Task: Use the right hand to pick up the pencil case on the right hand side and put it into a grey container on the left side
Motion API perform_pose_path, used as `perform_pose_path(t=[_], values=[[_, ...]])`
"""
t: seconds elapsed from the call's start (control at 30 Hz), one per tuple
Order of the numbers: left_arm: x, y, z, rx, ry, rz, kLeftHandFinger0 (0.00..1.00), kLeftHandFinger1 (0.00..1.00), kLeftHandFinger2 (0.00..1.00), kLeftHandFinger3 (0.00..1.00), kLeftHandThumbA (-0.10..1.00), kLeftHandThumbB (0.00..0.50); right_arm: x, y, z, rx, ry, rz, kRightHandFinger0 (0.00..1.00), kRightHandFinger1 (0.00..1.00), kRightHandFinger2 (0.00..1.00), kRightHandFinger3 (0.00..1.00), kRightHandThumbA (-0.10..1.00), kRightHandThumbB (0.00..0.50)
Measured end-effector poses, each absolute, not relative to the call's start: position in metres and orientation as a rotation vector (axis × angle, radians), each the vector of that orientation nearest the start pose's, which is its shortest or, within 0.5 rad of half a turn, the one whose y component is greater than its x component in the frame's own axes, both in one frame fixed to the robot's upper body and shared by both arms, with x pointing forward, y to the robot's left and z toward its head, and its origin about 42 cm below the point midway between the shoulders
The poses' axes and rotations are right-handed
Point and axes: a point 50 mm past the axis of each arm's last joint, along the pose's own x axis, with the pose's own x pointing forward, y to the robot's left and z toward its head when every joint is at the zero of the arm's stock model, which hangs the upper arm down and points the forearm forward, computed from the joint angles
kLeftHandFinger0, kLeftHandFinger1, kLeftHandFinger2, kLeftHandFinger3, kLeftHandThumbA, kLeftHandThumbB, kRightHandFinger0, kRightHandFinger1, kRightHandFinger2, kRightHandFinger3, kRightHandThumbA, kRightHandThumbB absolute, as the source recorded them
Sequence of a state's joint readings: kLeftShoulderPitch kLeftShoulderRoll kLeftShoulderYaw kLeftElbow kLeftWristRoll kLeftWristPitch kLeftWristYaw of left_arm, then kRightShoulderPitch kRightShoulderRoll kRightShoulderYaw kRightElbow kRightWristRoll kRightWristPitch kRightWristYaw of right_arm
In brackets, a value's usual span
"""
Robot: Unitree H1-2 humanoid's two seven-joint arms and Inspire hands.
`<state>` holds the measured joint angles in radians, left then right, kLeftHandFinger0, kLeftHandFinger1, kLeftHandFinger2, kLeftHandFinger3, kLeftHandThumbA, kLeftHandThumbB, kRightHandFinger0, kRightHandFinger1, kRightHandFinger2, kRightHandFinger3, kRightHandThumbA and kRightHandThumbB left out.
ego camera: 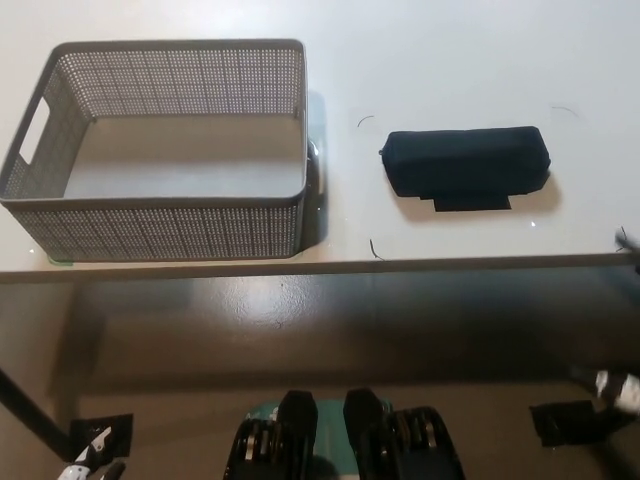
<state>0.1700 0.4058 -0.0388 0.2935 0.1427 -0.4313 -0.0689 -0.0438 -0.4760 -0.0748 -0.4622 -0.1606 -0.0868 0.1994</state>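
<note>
— Pencil case [466, 166]?
— Flat on the white surface [450, 60], right of the grey basket [160, 215], apart from it.
— Right robot hand [618, 388]?
— Barely visible at lower right edge; grip impossible to tell.
— Left robot hand [88, 464]?
— Bottom left corner, open and empty.

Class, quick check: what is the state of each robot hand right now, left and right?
Left hand: only a sliver at the bottom edge; open and empty.
Right hand: only its tip at the right edge, away from the pencil case; cannot be told.
</note>
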Motion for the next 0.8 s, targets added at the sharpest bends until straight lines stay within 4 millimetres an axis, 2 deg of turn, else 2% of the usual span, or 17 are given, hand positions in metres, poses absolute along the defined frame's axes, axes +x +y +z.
perform_pose_path(t=[0.1,0.13,0.2,0.3,0.33,0.43,0.67,0.77,0.8], values=[[0.199,0.357,0.029,0.523,0.071,-0.185,1.0,1.0,1.0,1.0,1.0,0.376,0.287,-0.309,0.287,-0.766,-0.569,0.217,1.0,1.0,1.0,1.0,0.86,0.5],[0.199,0.357,0.029,0.523,0.073,-0.185,1.0,1.0,1.0,1.0,1.0,0.377,0.294,-0.307,0.294,-0.784,-0.575,0.221,1.0,1.0,1.0,1.0,0.78,0.5],[0.197,0.357,0.028,0.523,0.076,-0.185,1.0,1.0,1.0,1.0,1.0,0.387,0.308,-0.303,0.308,-0.822,-0.583,0.228,1.0,1.0,1.0,1.0,0.73,0.5],[0.197,0.357,0.027,0.522,0.08,-0.185,1.0,1.0,1.0,1.0,1.0,0.385,0.333,-0.297,0.324,-0.861,-0.576,0.239,1.0,1.0,1.0,1.0,0.83,0.5],[0.197,0.357,0.027,0.522,0.082,-0.185,1.0,1.0,1.0,1.0,1.0,0.378,0.341,-0.295,0.329,-0.876,-0.568,0.242,1.0,1.0,1.0,1.0,0.91,0.5],[0.196,0.358,0.025,0.521,0.089,-0.186,1.0,1.0,1.0,1.0,1.0,0.375,0.367,-0.289,0.34,-0.922,-0.526,0.256,1.0,1.0,1.0,1.0,1.0,0.5],[0.195,0.359,0.022,0.52,0.105,-0.185,1.0,1.0,1.0,1.0,1.0,0.371,0.425,-0.278,0.352,-1.034,-0.389,0.283,1.0,1.0,1.0,1.0,0.98,0.5],[0.194,0.359,0.021,0.519,0.107,-0.187,1.0,1.0,1.0,1.0,1.0,0.372,0.45,-0.274,0.353,-1.091,-0.326,0.291,1.0,1.0,1.0,1.0,0.93,0.5],[0.194,0.359,0.021,0.519,0.107,-0.187,1.0,1.0,1.0,1.0,1.0,0.394,0.456,-0.272,0.354,-1.11,-0.306,0.295,1.0,1.0,1.0,1.0,0.91,0.5]])
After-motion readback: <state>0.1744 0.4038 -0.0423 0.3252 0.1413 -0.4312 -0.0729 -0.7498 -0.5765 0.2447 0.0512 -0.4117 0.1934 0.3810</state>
